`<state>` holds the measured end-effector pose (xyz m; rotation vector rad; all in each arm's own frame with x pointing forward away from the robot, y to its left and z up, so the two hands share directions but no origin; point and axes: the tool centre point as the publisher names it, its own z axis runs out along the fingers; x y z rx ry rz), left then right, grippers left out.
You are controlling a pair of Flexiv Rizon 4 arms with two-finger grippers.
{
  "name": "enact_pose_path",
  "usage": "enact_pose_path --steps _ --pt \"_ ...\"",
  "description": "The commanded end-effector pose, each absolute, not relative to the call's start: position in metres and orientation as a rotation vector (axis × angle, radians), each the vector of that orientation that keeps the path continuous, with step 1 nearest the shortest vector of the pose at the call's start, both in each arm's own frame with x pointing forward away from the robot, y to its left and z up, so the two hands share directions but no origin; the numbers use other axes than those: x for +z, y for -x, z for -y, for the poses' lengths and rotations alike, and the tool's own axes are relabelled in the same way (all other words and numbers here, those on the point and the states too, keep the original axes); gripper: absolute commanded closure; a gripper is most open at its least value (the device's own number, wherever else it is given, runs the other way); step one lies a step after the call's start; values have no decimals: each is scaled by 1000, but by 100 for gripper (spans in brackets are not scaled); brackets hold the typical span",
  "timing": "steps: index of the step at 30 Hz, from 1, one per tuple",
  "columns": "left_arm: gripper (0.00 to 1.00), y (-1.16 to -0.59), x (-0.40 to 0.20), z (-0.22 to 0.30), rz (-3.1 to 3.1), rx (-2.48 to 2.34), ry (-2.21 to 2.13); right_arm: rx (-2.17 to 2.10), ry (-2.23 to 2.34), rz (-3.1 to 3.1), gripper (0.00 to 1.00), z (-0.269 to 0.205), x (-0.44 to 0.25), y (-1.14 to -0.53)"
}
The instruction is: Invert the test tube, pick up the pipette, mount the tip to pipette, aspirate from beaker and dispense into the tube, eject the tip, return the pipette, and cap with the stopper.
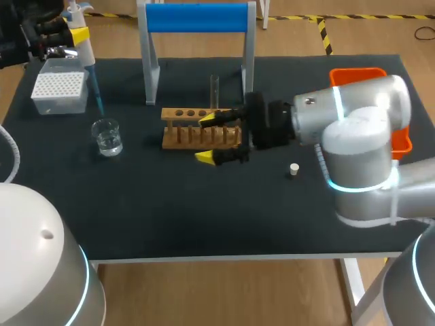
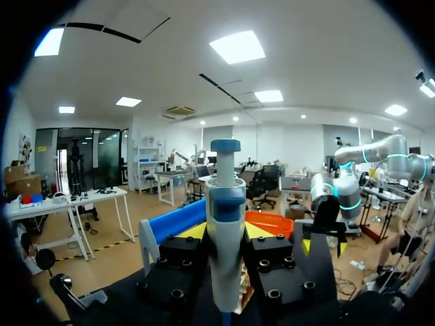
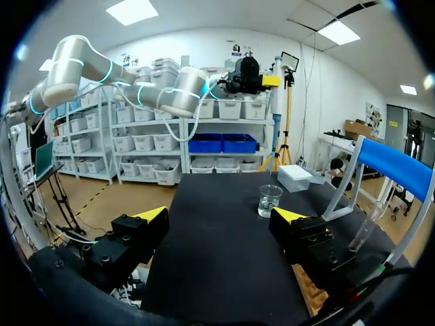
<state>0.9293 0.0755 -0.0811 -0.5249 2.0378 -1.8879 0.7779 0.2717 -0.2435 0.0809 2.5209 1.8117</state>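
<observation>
My left gripper point(image 1: 70, 37) hangs above the table's far left corner, shut on the white and blue pipette point(image 1: 86, 47). The pipette's blue tip point(image 1: 98, 98) points down towards the glass beaker point(image 1: 107, 136). In the left wrist view the pipette point(image 2: 226, 238) stands upright between the fingers. My right gripper point(image 1: 216, 138) is open at the right end of the wooden rack point(image 1: 197, 129), one yellow tip over it and the other in front of it. A clear test tube point(image 1: 215, 92) stands upright in the rack, also seen beside the right gripper point(image 3: 221, 217) as the tube point(image 3: 362, 234). The small stopper point(image 1: 293, 169) lies on the mat.
A white tip box point(image 1: 60, 92) sits at the far left, behind the beaker. A stand with a blue bar point(image 1: 197, 17) rises behind the rack. An orange bin point(image 1: 360, 73) sits at the far right, partly hidden by my right arm.
</observation>
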Motion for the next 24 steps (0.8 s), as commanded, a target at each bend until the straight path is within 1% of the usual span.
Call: enact_pose_path --steps 1,11,24 --pt "100 -929 -81 -75 -2035 -1887 526 1706 -142 -2537 0 -323 -251 -777" --pt "100 -929 -81 -75 -2035 -1887 526 1607 -261 -2531 0 -361 -263 -783" --pt "100 -929 -81 -75 -2035 -1887 526 1479 -413 -2518 0 -381 -286 -801"
